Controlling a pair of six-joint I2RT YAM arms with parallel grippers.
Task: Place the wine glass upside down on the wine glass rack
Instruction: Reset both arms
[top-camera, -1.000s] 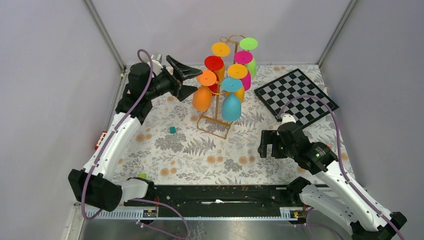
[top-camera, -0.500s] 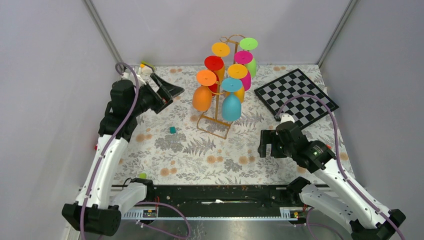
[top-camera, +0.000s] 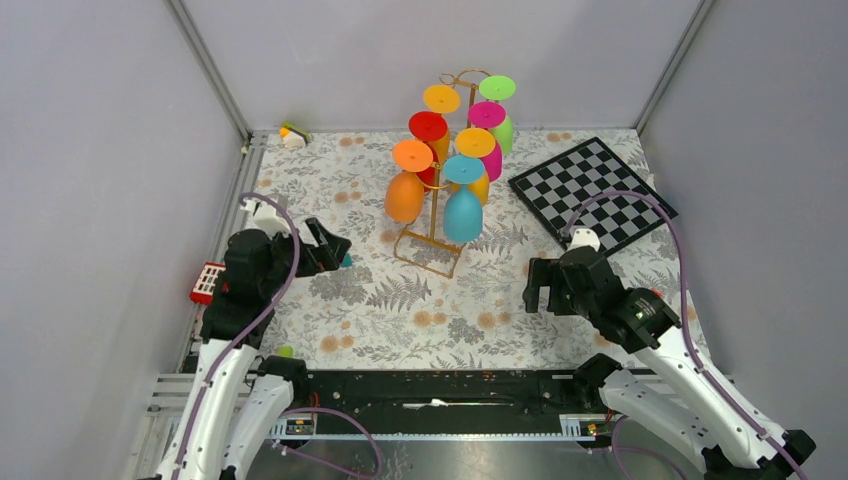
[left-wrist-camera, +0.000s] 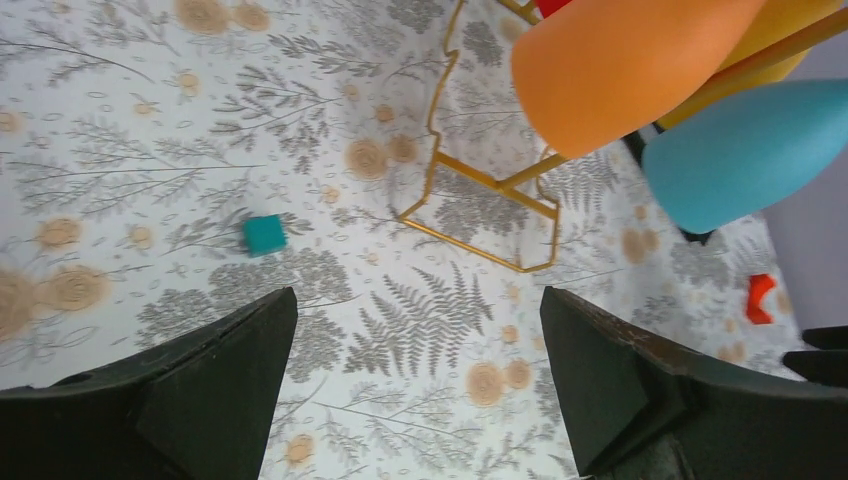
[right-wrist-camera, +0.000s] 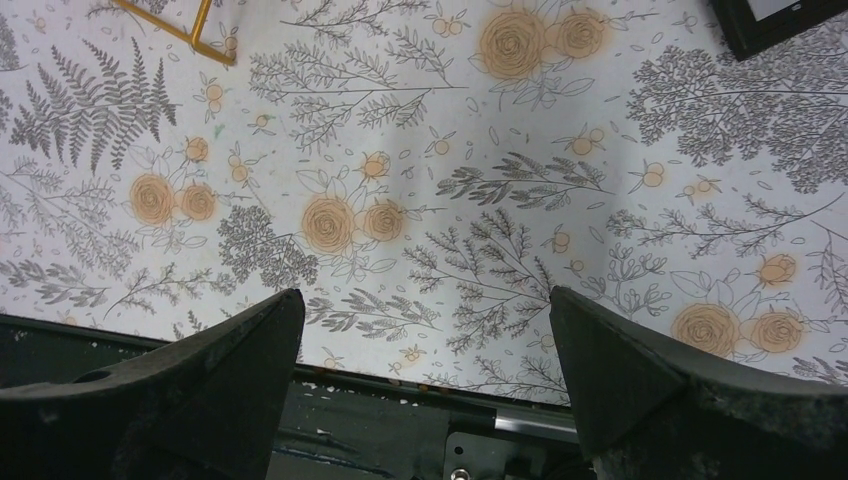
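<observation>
The gold thin-wire wine glass rack (top-camera: 431, 252) carries plain-coloured plastic glasses: an orange plastic wine glass (top-camera: 404, 196) at its 8 o'clock and a turquoise plastic wine glass (top-camera: 462, 214) at 6 o'clock. A red glass (top-camera: 428, 127), yellow glass (top-camera: 441, 98), magenta glass (top-camera: 487, 115) and green glass (top-camera: 497, 88) hang toward 12. The desk cloth (top-camera: 400, 305) is white, printed with grey ferns and tan roses. At the rack's 3 o'clock lies a black-and-white chequered board (top-camera: 592, 192). A small cube (left-wrist-camera: 264, 235) is teal. The left end effector (left-wrist-camera: 415, 300) and right end effector (right-wrist-camera: 425, 295) are black.
</observation>
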